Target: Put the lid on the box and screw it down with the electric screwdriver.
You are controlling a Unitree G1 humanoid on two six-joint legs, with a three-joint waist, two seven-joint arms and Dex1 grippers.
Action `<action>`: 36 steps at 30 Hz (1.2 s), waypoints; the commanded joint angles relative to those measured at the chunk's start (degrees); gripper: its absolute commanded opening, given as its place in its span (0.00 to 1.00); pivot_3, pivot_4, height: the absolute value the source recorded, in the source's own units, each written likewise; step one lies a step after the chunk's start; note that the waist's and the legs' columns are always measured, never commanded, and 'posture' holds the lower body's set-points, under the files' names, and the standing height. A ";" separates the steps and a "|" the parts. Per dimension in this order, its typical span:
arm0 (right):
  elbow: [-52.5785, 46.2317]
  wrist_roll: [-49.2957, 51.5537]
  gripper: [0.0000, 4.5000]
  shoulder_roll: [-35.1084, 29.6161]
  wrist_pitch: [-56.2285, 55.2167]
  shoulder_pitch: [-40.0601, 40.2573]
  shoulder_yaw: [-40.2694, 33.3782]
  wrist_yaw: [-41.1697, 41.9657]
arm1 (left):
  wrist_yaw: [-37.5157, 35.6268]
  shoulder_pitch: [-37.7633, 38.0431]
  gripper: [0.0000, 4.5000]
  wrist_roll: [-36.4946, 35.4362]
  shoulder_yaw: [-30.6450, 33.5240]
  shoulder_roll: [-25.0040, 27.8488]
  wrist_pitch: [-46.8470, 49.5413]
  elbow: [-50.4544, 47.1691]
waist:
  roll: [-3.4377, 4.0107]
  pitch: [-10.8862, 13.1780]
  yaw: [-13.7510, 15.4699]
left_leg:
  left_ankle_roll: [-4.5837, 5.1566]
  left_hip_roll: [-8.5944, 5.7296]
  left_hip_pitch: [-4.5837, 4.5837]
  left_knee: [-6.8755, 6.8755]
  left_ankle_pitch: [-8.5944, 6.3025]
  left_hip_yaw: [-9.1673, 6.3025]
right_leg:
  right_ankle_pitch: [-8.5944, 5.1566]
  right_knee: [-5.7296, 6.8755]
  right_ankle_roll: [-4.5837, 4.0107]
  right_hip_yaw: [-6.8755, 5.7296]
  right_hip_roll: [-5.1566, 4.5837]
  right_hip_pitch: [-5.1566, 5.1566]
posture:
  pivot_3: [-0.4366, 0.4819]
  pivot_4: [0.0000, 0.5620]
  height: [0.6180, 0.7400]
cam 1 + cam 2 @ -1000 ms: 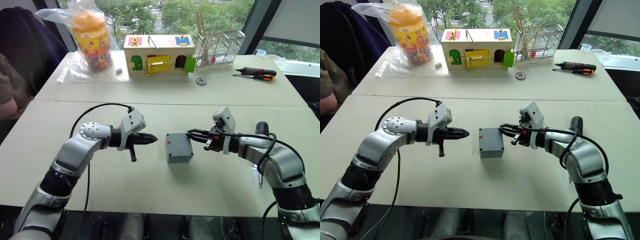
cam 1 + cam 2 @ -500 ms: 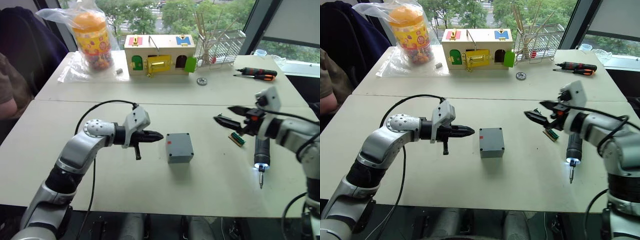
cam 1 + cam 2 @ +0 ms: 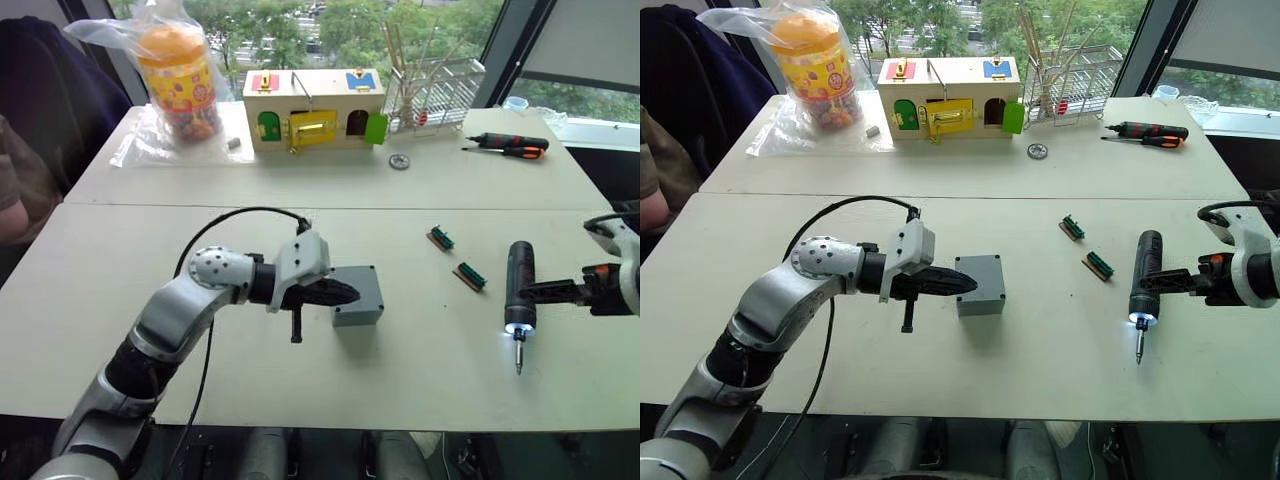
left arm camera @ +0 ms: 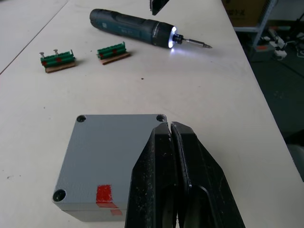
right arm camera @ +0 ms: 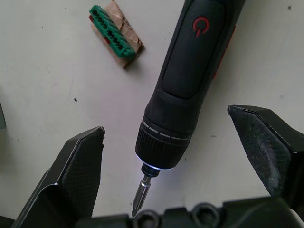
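Left arm, left half of frame: silver-grey rounded shells, a perforated disc cap at the elbow joint, black ribbed segments between the shells. White angular wrist housing ahead of the left gripper (image 3: 958, 285), whose tapered fingers (image 4: 166, 156) are matt black. A black cable loops from upper arm to wrist. Right gripper (image 5: 173, 161), far right: white wrist housing with an orange-red detail, black textured fingers (image 5: 263, 142).

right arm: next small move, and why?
Probably lower the right gripper and close on the screwdriver. Its fingers are open, straddling the tool's lit tip as it lies on the table, and the box already has its lid on, with the shut left gripper above it.
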 commanded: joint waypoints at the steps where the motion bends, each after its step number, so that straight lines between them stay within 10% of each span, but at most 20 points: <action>1: 1.96 0.12 0.99 0.61 3.47 -4.65 1.15 -0.26 | 1.29 0.94 0.00 -0.05 0.13 0.39 -0.05 -4.00 | 0.00 0.00 -0.04 | 0.00 -0.01 0.00 0.01 0.00 0.01 | 0.00 -0.01 0.00 0.00 -0.01 0.00 | 0.48 0.27 0.72; 12: 9.85 -8.57 0.99 5.24 -2.42 -10.36 19.20 -0.78 | 6.61 3.07 0.00 -0.55 -0.19 -1.20 2.14 -6.30 | -0.03 -0.02 0.42 | -0.01 -0.03 -0.02 0.04 0.00 -0.01 | 0.00 -0.01 0.00 -0.02 0.00 0.02 | 0.48 0.27 0.72; 20: 15.31 -15.49 0.41 7.18 -8.41 -12.68 25.06 1.27 | 7.88 3.29 0.00 -0.20 -0.29 -1.22 1.84 -5.46 | -0.52 -0.29 0.28 | 0.00 -0.02 0.04 0.11 0.00 -0.04 | 0.01 -0.03 0.01 -0.04 0.00 0.13 | 0.48 0.27 0.72; 23: 16.61 -16.56 0.39 7.67 -9.00 -13.42 24.64 2.04 | 7.78 3.23 0.00 -0.18 -0.24 -1.13 1.47 -4.89 | -0.72 -0.41 0.12 | 0.00 -0.01 0.09 0.11 0.00 -0.04 | 0.01 -0.05 0.01 -0.04 0.01 0.20 | 0.48 0.27 0.72; 30: 26.15 -17.42 0.39 12.75 -8.19 -27.83 -1.71 -15.45 | 4.56 0.74 0.00 -0.34 3.61 1.78 -1.43 2.27 | -0.05 -0.16 -1.00 | -0.01 -0.06 0.01 0.15 0.00 0.10 | 0.04 0.02 -0.01 -0.01 -0.09 0.05 | 0.48 0.27 0.72; 36: 0.31 -15.56 0.39 25.54 -6.80 -28.66 -31.22 -30.56 | -2.03 -4.64 0.00 -2.59 7.10 4.80 -2.93 10.15 | 0.30 -0.13 -0.87 | -0.49 0.00 -0.51 -0.68 0.28 0.23 | -0.01 0.15 -0.09 -0.28 0.16 -0.77 | 0.48 0.27 0.72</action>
